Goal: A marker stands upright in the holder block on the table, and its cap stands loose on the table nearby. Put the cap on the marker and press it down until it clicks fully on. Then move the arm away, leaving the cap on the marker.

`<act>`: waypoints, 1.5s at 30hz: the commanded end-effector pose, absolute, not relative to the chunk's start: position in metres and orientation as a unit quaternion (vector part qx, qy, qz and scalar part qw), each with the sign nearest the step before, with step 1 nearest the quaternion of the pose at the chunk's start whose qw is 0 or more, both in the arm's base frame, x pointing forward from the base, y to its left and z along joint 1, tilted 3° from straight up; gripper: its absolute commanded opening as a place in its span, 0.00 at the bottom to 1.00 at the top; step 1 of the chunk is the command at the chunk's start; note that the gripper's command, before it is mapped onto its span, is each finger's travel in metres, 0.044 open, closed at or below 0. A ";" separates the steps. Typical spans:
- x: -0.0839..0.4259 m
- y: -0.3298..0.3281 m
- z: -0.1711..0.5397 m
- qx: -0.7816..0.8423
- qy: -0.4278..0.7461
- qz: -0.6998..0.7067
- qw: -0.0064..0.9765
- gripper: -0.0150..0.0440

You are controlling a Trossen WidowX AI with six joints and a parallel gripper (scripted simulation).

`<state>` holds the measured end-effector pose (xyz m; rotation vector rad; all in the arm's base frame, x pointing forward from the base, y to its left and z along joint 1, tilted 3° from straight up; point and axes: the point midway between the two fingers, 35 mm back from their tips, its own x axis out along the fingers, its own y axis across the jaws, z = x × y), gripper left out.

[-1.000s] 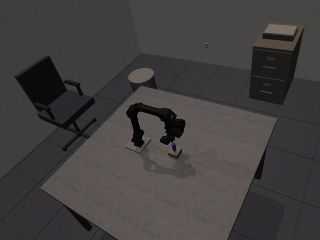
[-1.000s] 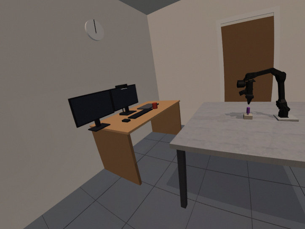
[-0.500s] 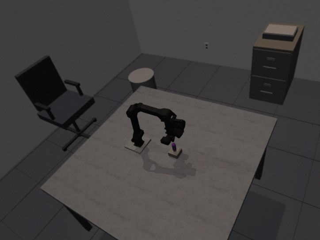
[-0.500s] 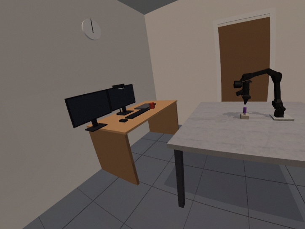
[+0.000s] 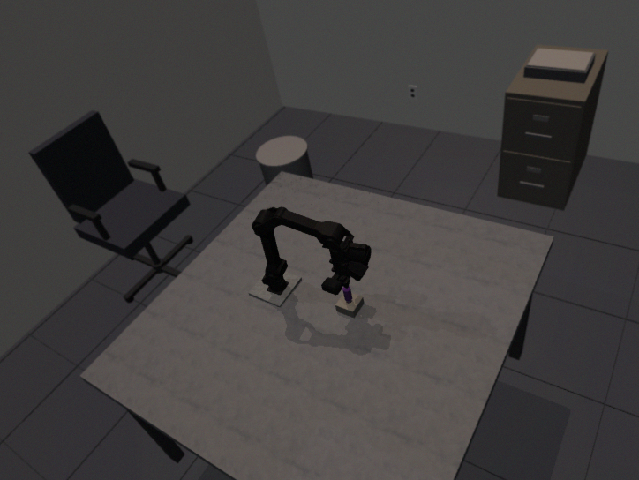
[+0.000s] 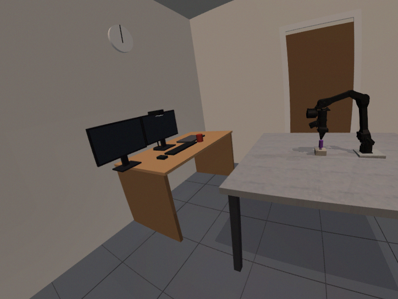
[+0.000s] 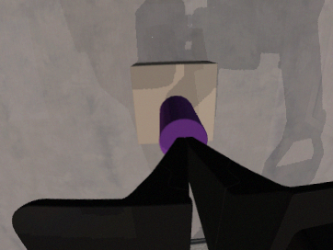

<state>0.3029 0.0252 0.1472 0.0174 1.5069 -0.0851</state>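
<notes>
Wrist view: purple cap [image 7: 182, 131] upright over tan holder block [image 7: 147, 101], empty gripper [image 7: 186, 150] pinched together above.

We had the top view set high at one corner of the room, looking down across the whole table [image 5: 361, 386] from far off. Our exterior view stood a little above table height, well back, facing the door [image 6: 320, 77] past the table's edge. The wrist view looked straight down from close above the holder block [image 7: 147, 112]. All three shared the block and the gripper [image 7: 185, 142] over it.
</notes>
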 end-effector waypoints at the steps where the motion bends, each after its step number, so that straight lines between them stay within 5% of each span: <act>1: 0.302 0.025 0.140 0.006 0.686 -0.037 0.726 0.25; 18: 0.307 0.025 0.138 0.008 0.680 -0.038 0.732 0.25; 29: 0.301 0.029 0.225 0.009 0.680 -0.038 0.732 0.25; 45: 0.301 0.029 0.225 0.009 0.680 -0.038 0.732 0.97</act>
